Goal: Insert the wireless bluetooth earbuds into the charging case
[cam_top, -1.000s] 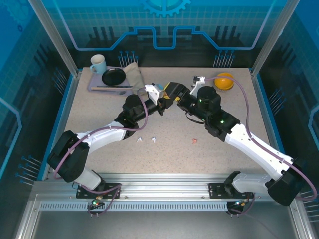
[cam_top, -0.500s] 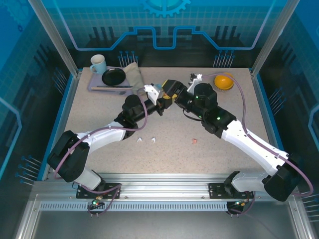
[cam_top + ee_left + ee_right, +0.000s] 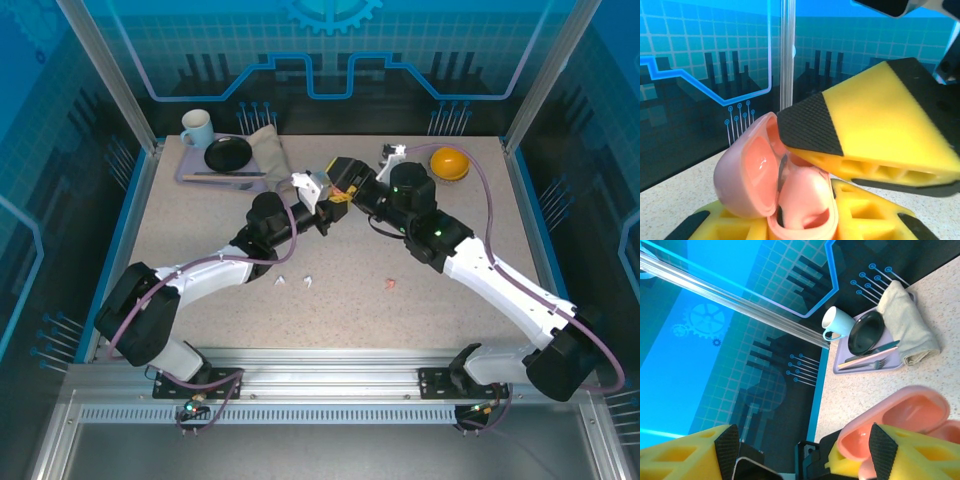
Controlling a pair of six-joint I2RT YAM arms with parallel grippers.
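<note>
left gripper (image 3: 795, 225): clamped on the pink charging case (image 3: 807, 202), lid (image 3: 742, 172) swung open, held up around upper-middle of the top view

right gripper (image 3: 805, 447): spread apart, nothing in it; one jaw sits right over the case's open mouth

earbuds: white earbud (image 3: 282, 281), second white earbud (image 3: 308, 281) and pink earbud (image 3: 388, 283) all lie on the table (image 3: 200, 230), lower-centre, well apart from both grippers

key bit: pink one lies on the right arm's side, so I'd guess right drops down-frame for it

Lavender tray (image 3: 184, 170) on table (image 3: 200, 235), back-left. On tray: mug (image 3: 196, 127) far-left corner, black plate (image 3: 228, 153) mid, folded cloth (image 3: 268, 150) right side, cutlery (image 3: 225, 177) near edge. Orange obj (image 3: 450, 162) well right of tray.
</note>
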